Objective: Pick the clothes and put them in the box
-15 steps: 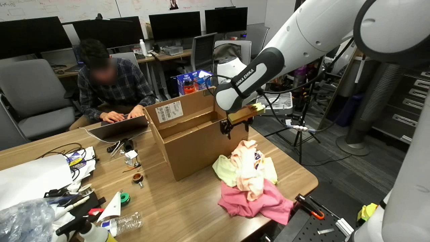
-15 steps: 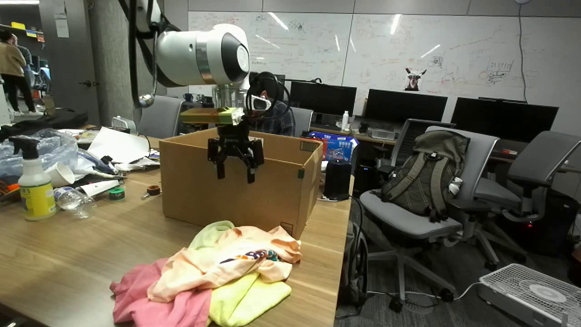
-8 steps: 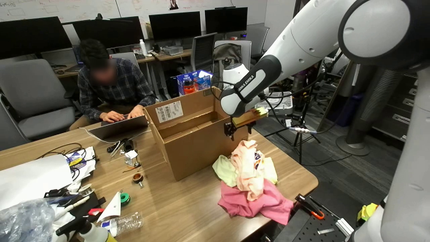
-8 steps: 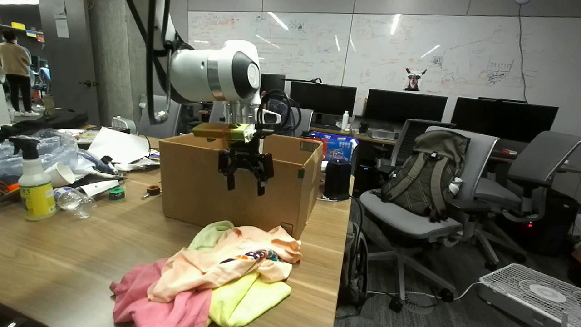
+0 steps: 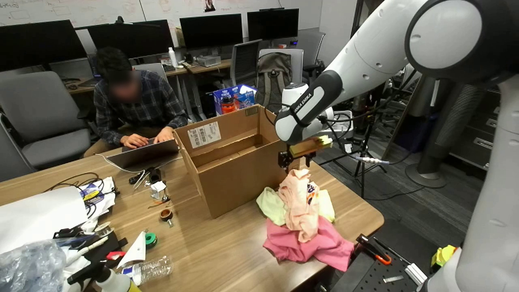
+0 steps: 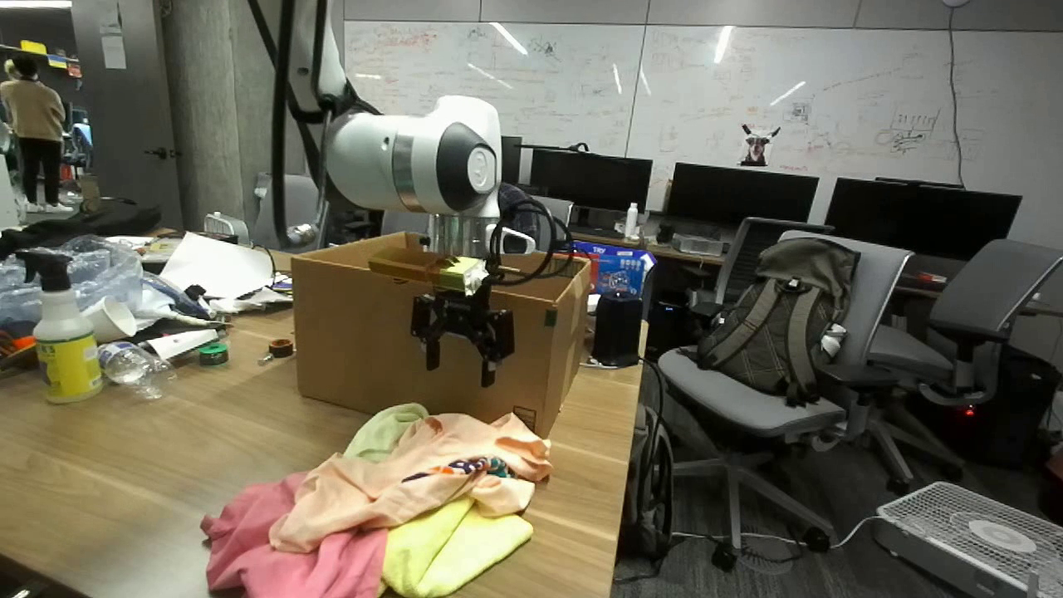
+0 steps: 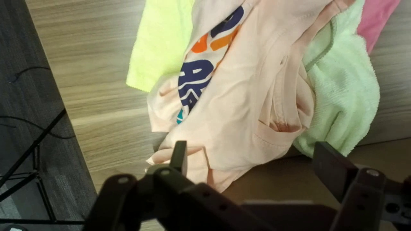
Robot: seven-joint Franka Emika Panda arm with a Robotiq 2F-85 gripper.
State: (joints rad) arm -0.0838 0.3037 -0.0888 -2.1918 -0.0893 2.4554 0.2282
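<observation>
A pile of clothes lies on the table against the box: a peach printed garment on top, a pink cloth, a yellow cloth and a light green cloth. The open cardboard box stands behind the pile; its floor is partly hidden. My gripper is open and empty, outside the box's near wall, above the pile's box-side end. In the wrist view, its fingers stand apart over the peach garment's end.
The table edge runs close beside the pile. A laptop with a seated person is beyond the box. A spray bottle, a plastic bottle, a tape roll and clutter lie on the table's far side from the edge.
My gripper has moved down and to the right in both exterior views, away from the box rim and closer to the pile. It stays open. The clothes and box have not moved.
</observation>
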